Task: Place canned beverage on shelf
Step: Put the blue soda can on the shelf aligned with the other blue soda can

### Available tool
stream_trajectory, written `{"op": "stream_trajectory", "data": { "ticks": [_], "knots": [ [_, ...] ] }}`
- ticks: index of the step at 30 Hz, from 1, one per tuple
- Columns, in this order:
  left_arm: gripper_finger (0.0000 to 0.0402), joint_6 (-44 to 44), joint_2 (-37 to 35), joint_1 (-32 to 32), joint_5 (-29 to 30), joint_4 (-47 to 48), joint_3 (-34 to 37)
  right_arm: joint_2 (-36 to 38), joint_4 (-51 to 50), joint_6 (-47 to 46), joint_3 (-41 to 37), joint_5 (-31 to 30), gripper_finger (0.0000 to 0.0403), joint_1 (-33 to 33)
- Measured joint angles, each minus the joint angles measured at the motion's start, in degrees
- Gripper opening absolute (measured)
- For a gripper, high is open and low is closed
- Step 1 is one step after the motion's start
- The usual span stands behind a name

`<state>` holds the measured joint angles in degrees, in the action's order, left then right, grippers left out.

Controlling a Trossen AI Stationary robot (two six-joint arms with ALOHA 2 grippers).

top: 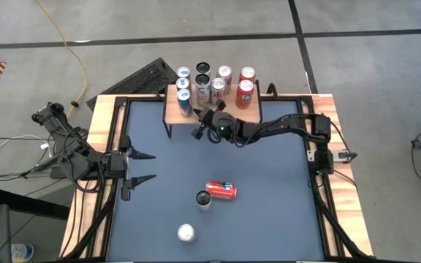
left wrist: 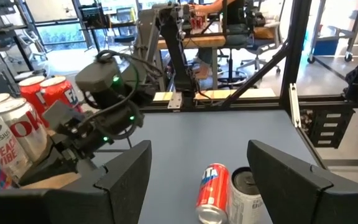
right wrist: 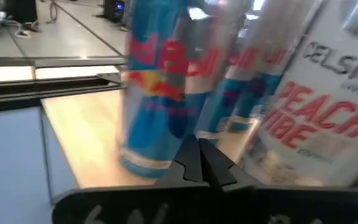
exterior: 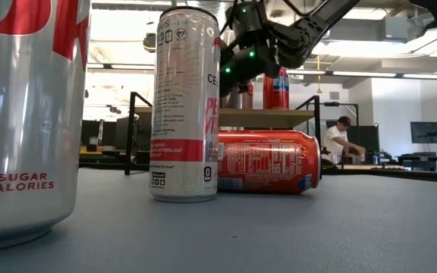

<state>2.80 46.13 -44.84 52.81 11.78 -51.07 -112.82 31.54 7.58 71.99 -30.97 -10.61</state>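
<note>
Roughly eight cans on one shelf, three cans below.

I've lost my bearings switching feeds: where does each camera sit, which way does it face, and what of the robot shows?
High view: overhead, straight down; both arms, shelf, left gripper open at the table's left edge, right gripper shut by the shelf.
Low view: table height, facing the shelf; right arm enters from above.
Left wrist view: looks across the table past its own fingers.
Right wrist view: close on the shelf's cans; own shut tips.
Shared: high, low and left wrist views show the lying red can beside a standing can.
</note>
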Motion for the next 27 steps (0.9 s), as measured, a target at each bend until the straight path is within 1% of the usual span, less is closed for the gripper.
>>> {"op": "stream_trajectory", "data": {
  "ticks": [6,10,17,19,23,27],
  "knots": [
    [0.0257,0.01,0.00,0.00,-0.03,0.03,0.00,-0.04,0.45,0.02,-0.02,1.27,0.0000,-0.59],
    [0.0257,0.01,0.00,-0.01,-0.04,0.08,0.00,-0.04,1.17,-0.29,-0.04,5.25,0.0000,-1.18],
    [0.0257,0.46,0.00,-0.01,-0.01,0.03,0.00,-0.04,0.92,-0.23,-0.04,5.25,0.0000,-0.80],
    [0.0257,1.12,-0.01,-0.02,0.01,0.05,0.00,-0.02,0.24,-0.07,-0.04,3.60,0.0000,-0.21],
    [0.0257,2.43,0.00,0.00,0.01,0.78,0.00,2.40,-5.07,2.26,-0.07,-0.84,0.0000,2.29],
    [0.0257,2.85,-0.01,0.00,-0.45,1.10,0.00,10.60,-16.61,3.02,-0.07,-1.21,0.0000,6.56]
  ]
}}
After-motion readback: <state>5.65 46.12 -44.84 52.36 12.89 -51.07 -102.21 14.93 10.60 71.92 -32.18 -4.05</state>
